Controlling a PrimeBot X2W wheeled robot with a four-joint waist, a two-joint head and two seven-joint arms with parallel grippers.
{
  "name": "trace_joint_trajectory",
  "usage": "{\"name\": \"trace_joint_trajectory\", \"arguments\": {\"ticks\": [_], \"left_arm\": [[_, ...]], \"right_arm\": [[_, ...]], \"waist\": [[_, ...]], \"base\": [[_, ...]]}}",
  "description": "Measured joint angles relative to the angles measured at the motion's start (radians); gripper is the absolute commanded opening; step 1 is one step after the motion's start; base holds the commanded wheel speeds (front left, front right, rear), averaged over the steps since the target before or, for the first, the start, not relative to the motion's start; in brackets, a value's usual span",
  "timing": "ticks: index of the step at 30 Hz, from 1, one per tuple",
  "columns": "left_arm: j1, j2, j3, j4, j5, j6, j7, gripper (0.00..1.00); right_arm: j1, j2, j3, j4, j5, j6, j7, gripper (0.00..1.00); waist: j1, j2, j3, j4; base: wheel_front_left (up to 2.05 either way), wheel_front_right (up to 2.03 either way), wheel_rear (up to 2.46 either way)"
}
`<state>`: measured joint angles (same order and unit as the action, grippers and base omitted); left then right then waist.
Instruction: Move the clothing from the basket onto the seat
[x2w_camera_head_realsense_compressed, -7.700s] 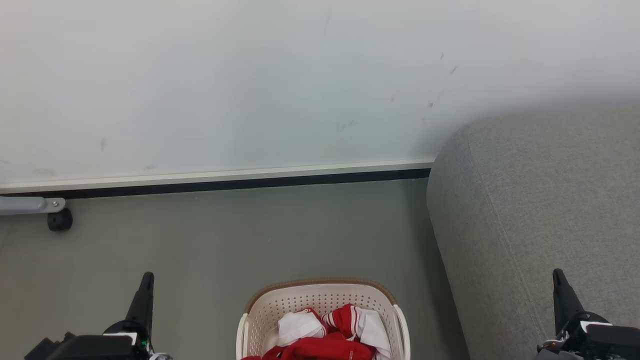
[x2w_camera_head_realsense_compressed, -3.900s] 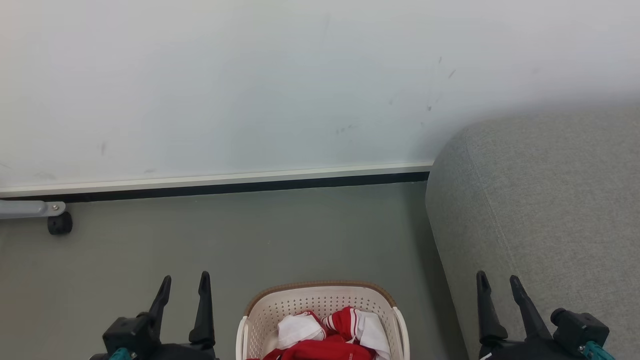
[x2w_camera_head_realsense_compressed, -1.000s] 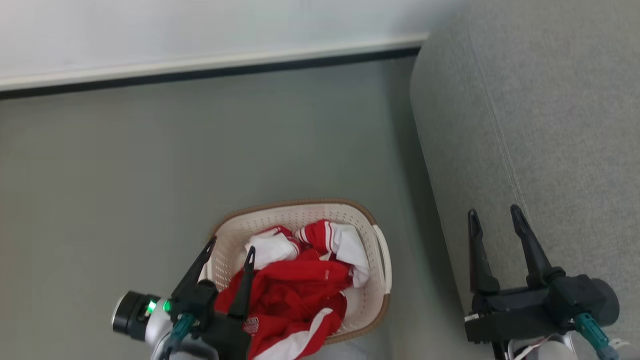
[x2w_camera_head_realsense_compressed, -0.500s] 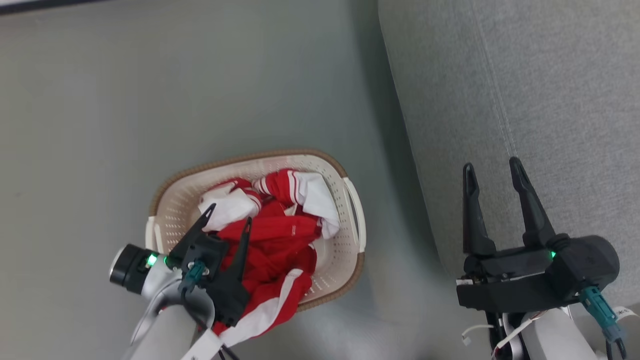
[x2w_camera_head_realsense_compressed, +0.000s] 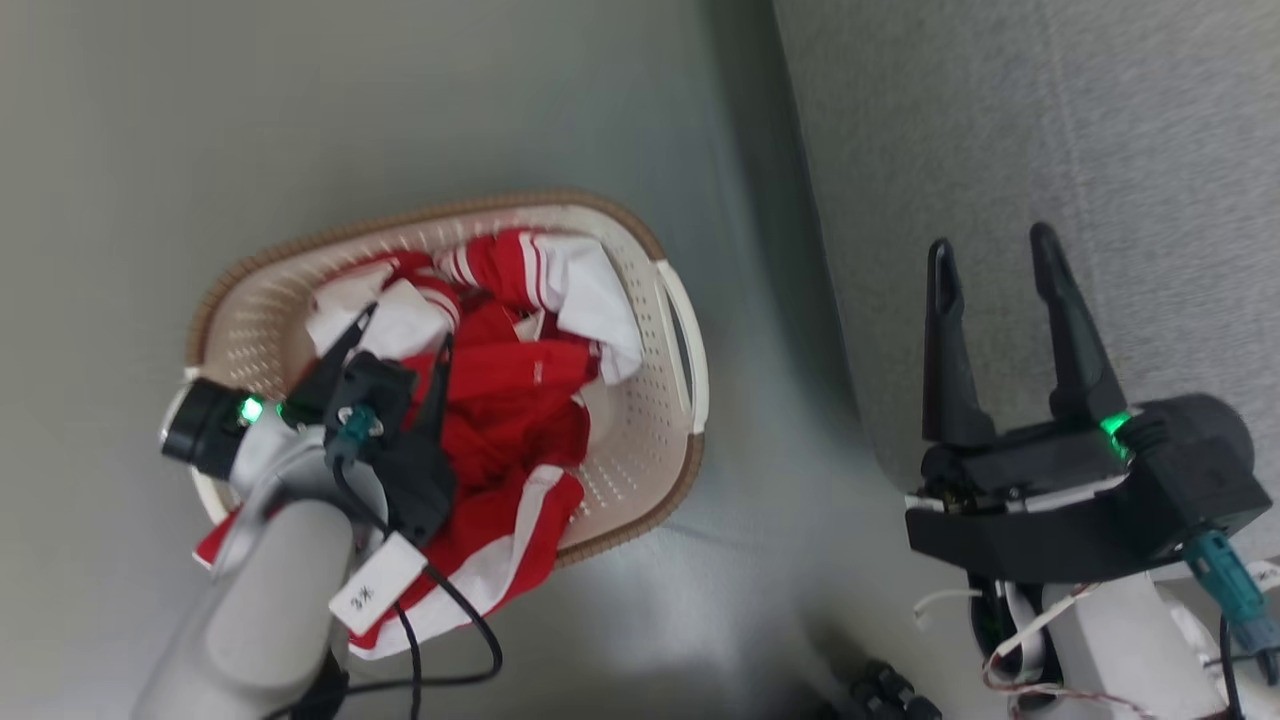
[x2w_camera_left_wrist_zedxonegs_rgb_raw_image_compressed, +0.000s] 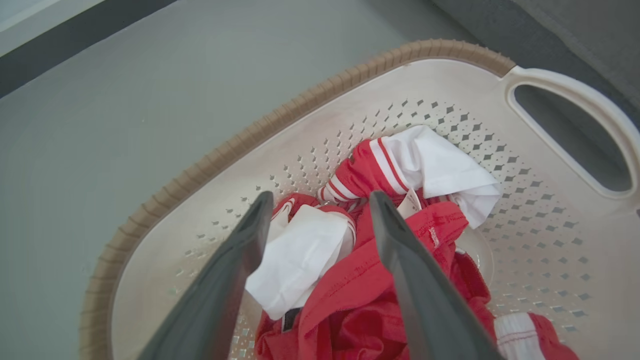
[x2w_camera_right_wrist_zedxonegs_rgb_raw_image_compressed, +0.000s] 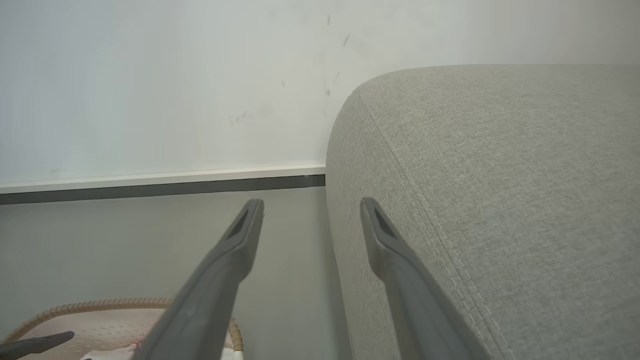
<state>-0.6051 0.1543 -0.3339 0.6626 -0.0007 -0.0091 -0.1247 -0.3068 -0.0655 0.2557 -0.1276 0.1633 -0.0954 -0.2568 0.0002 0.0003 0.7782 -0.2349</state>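
Thin red-and-white sports clothing (x2w_camera_left_wrist_zedxonegs_rgb_raw_image_compressed: 360, 295) is lying in the cream perforated plastic basket (x2w_camera_left_wrist_zedxonegs_rgb_raw_image_compressed: 300, 105), the wide-open, empty left gripper (x2w_camera_left_wrist_zedxonegs_rgb_raw_image_compressed: 320, 200) hovering over it, likely needing next to sink and pinch a fold.

- White tag (x2w_camera_head_realsense_compressed: 377, 590) on the cable of the left arm: handwritten "3" and one unclear sign.
- Small white mark (x2w_camera_head_realsense_compressed: 537, 373) on the clothing (x2w_camera_head_realsense_compressed: 500, 420) in the basket: not readable.
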Motion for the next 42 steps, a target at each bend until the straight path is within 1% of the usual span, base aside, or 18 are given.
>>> {"name": "trace_joint_trajectory", "arguments": {"ticks": [7, 14, 22, 28, 29, 30, 31, 32, 33, 36, 42], "left_arm": [[-0.081, 0.020, 0.006, 0.027, 0.012, 0.003, -0.002, 1.00], [-0.134, 0.046, -0.001, 0.076, 0.051, 0.022, -0.015, 1.00], [-0.181, 0.064, -0.012, 0.120, 0.092, 0.055, -0.026, 1.00], [-0.204, 0.073, -0.028, 0.166, 0.127, 0.074, -0.008, 1.00], [-0.209, 0.074, -0.030, 0.173, 0.132, 0.079, -0.007, 0.91], [-0.213, 0.074, -0.032, 0.178, 0.135, 0.081, -0.003, 0.53], [-0.216, 0.074, -0.033, 0.184, 0.136, 0.081, 0.000, 0.25], [-0.219, 0.073, -0.035, 0.189, 0.136, 0.082, 0.001, 0.09], [-0.221, 0.072, -0.038, 0.195, 0.138, 0.083, 0.001, 0.00], [-0.222, 0.067, -0.047, 0.207, 0.145, 0.084, -0.002, 0.00], [-0.222, 0.032, -0.064, 0.221, 0.143, 0.079, -0.045, 0.00]], "right_arm": [[-0.073, 0.003, -0.001, -0.018, 0.000, 0.000, 0.000, 1.00], [-0.106, 0.007, 0.013, 0.004, 0.000, 0.000, 0.000, 1.00], [-0.119, 0.010, 0.025, 0.010, 0.000, -0.001, -0.001, 1.00], [-0.130, 0.013, 0.033, 0.021, 0.000, -0.001, -0.002, 1.00], [-0.131, 0.014, 0.034, 0.024, 0.001, -0.001, -0.002, 1.00], [-0.133, 0.014, 0.035, 0.027, 0.001, -0.001, -0.002, 1.00], [-0.135, 0.015, 0.036, 0.030, 0.002, -0.001, -0.003, 1.00], [-0.136, 0.015, 0.037, 0.032, 0.002, -0.001, -0.003, 1.00], [-0.138, 0.016, 0.040, 0.036, 0.002, -0.001, -0.003, 1.00], [-0.147, 0.018, 0.043, 0.054, 0.009, -0.001, -0.003, 1.00], [-0.153, 0.021, 0.046, 0.090, 0.023, -0.001, -0.003, 1.00]], "waist": [[0.0000, 0.0000, 0.106, -0.012], [-0.0001, -0.0002, 0.185, -0.020], [-0.0002, -0.0002, 0.215, -0.032], [-0.0002, -0.0002, 0.222, -0.043], [-0.0001, -0.0002, 0.222, -0.045], [-0.0001, -0.0002, 0.222, -0.046], [-0.0002, -0.0002, 0.222, -0.048], [-0.0002, -0.0002, 0.221, -0.049], [-0.0002, -0.0002, 0.220, -0.051], [-0.0003, -0.0002, 0.212, -0.055], [-0.0002, -0.0002, 0.182, -0.055]], "base": [[0.00, 0.00, 0.00], [0.00, 0.00, 0.00], [0.00, 0.00, 0.00], [0.00, 0.00, 0.00], [0.00, 0.00, 0.00], [0.00, 0.00, 0.00], [0.00, 0.00, 0.00], [0.00, 0.00, 0.00], [0.00, 0.00, 0.00], [0.00, 0.00, 0.00], [0.00, 0.00, 0.00]]}}
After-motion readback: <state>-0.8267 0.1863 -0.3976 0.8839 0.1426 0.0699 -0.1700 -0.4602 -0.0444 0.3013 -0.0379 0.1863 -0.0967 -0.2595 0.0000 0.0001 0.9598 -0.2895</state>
